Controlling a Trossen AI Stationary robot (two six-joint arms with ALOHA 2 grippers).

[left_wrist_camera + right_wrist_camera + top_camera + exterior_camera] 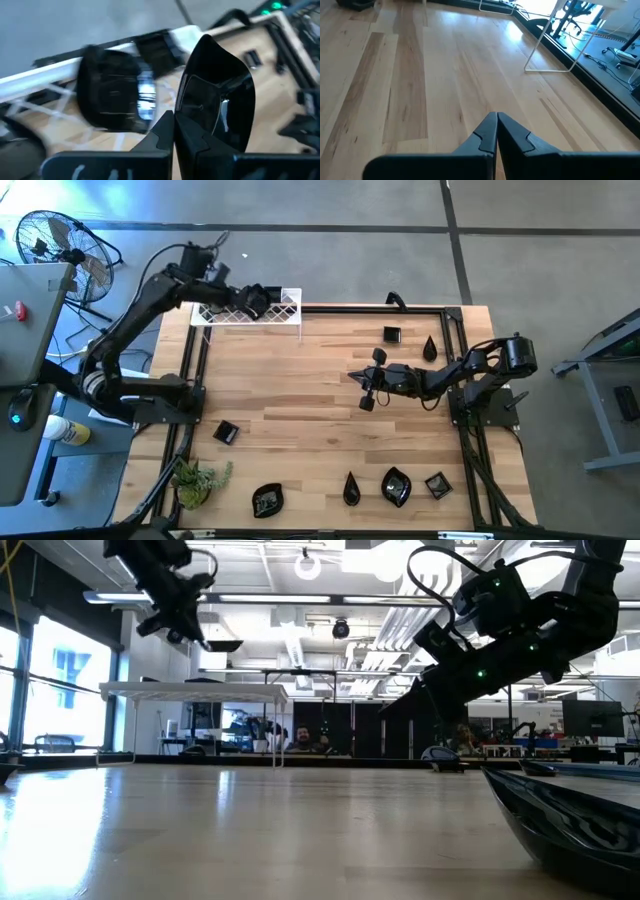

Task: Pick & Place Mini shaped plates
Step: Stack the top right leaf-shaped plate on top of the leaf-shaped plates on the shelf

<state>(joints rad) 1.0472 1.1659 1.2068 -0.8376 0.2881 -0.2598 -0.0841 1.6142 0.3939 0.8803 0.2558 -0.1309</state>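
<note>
Gripping a glossy black leaf-shaped plate [215,95] by its rim, the left gripper [173,131] is held with its fingers pinched together over the white wire rack [290,310] at the bench's far-left corner — a second black plate [112,95] is seen standing in the rack just beside the held one. The right gripper [366,387] is seen closed and empty, hovering above bare wood near the middle of the bench [300,410], its fingertips pressed together in the right wrist view.

Other mini plates are spread along the bench edges: a square plate [392,334] and a narrow teardrop plate [430,348] near the far-right corner, another square one [226,432] toward the left edge, and — along the near edge — a leaf-shaped plate [267,500], a teardrop [351,489], a rounded plate [396,486] and a small square plate [437,484]. A small green plant [195,480] is set at the near-left corner.
</note>
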